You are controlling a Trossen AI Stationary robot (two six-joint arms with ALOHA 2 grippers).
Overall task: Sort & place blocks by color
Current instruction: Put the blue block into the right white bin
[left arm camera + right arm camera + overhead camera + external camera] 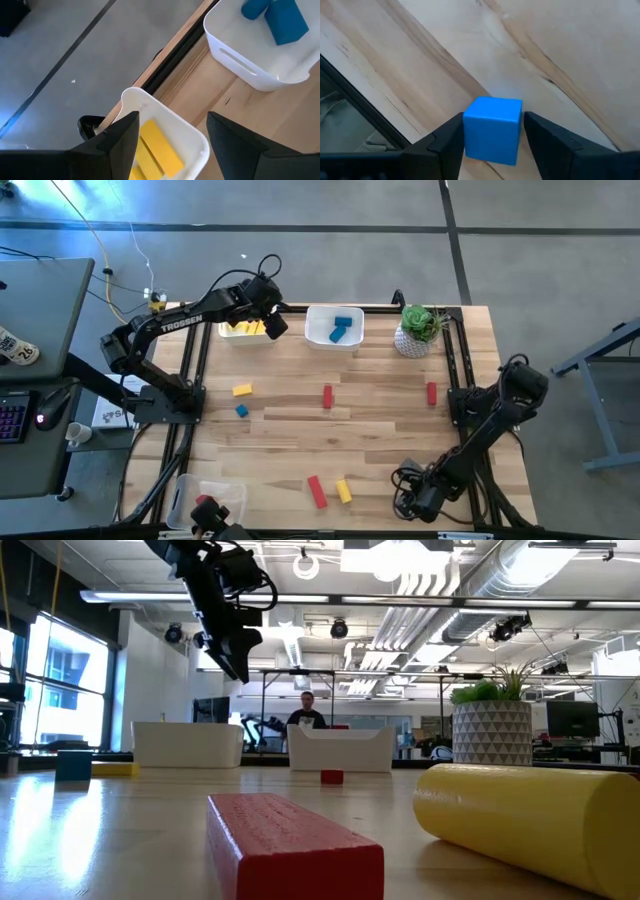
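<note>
My right gripper (412, 502) is at the table's near right, pointing down and open. Its fingers stand on either side of a blue cube (493, 129) that rests on the wood. My left gripper (272, 320) hangs open above a white bin (197, 145) at the far left. That bin holds yellow blocks (157, 150). A second white bin (335, 328) holds blue blocks (280, 17). Loose on the table lie a yellow block (242, 390), a small blue one (241, 411), red bars (327, 396) (431, 393) (316, 491) and a yellow piece (343, 491). My right gripper has its two fingers (447, 142) close against two opposite sides of the blue cube, coming from above. I cannot tell whether they touch it. The cube sits flat on the table.
A potted plant (418, 330) stands at the far right beside the blue bin. Another white bin (205, 500) with something red in it sits at the near left corner. A person (305, 712) shows beyond the far edge. Bare wood lies across the table's middle.
</note>
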